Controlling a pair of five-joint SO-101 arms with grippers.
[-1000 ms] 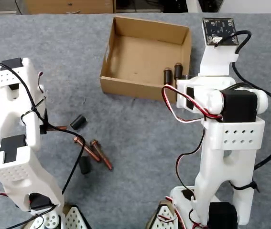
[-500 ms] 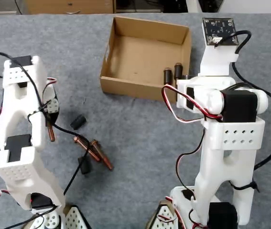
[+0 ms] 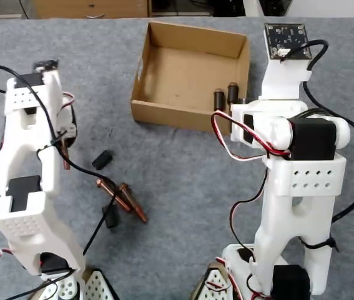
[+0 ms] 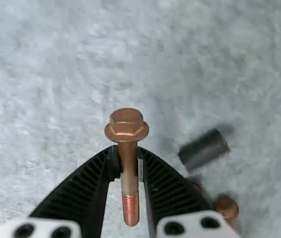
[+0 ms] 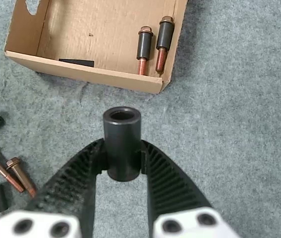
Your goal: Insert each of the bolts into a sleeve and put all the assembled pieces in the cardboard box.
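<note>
Grey carpet-like desk (image 3: 183, 169): left claw (image 4: 127, 161) clamped on bolt (image 4: 126, 130). Right claw (image 5: 123, 156) grips upright sleeve (image 5: 122, 134) near box (image 3: 170, 116). Two assembled pieces (image 5: 144, 44) inside. Loose bolts (image 3: 122, 199) and spare sleeves (image 3: 102, 159) lie by left arm. Wooden drawers (image 3: 89, 7) behind.

Grey fuzzy mat (image 3: 183, 162) over table; wooden drawer front (image 3: 89, 7) beyond far edge

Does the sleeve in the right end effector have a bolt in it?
Empty. The sleeve gripped by the right end effector shows an open bore, with no bolt head or thread sticking out.
</note>
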